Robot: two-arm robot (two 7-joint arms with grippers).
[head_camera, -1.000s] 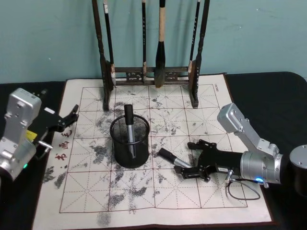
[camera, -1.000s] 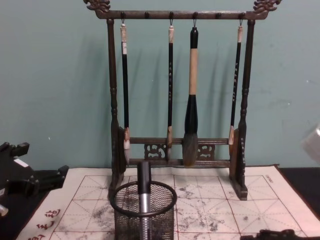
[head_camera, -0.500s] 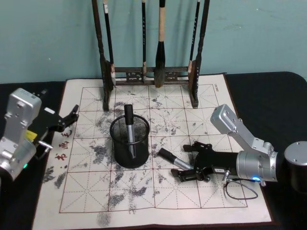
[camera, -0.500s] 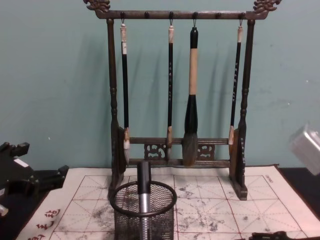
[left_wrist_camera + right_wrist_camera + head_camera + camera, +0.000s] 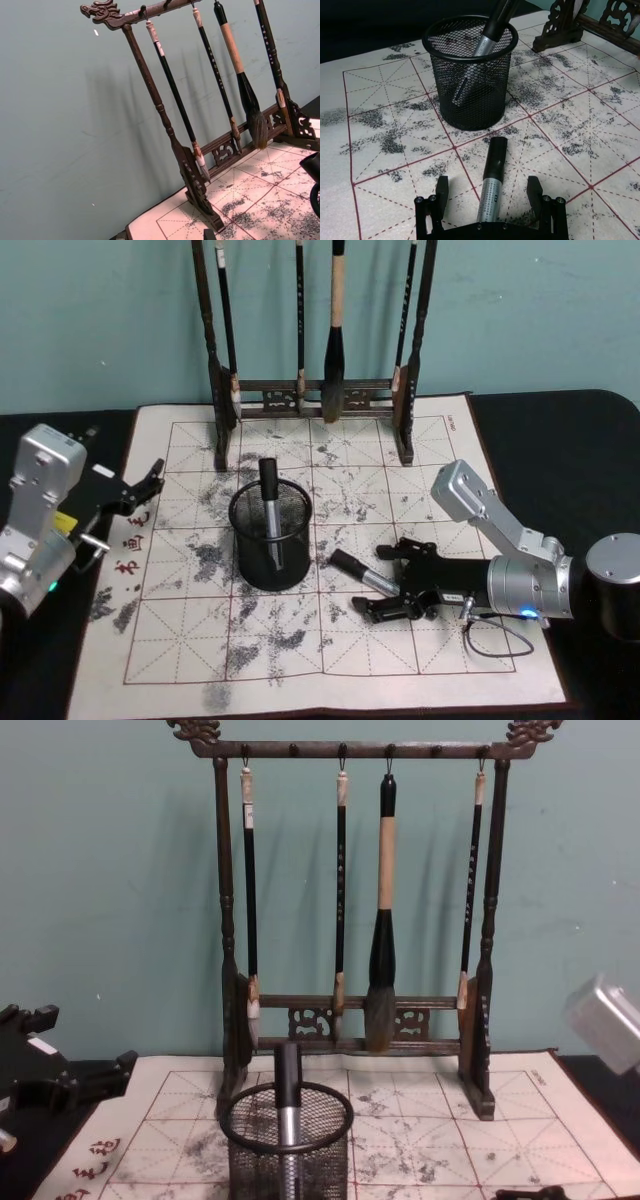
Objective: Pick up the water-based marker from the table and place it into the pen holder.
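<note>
Right wrist view: the right gripper [image 5: 488,192] has crept forward, jaws apart astride the water-based marker [image 5: 492,167], ready to clamp; the left gripper [image 5: 148,480] idles near the desk's left edge.

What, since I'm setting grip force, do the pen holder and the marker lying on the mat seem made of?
Pen holder: black wire mesh with a thick rolled rim, probably painted metal, matte; the marker inside shows through the lattice. Lying marker: glossy black cap and silvery printed barrel, likely plastic, though the barrel could be metal.
</note>
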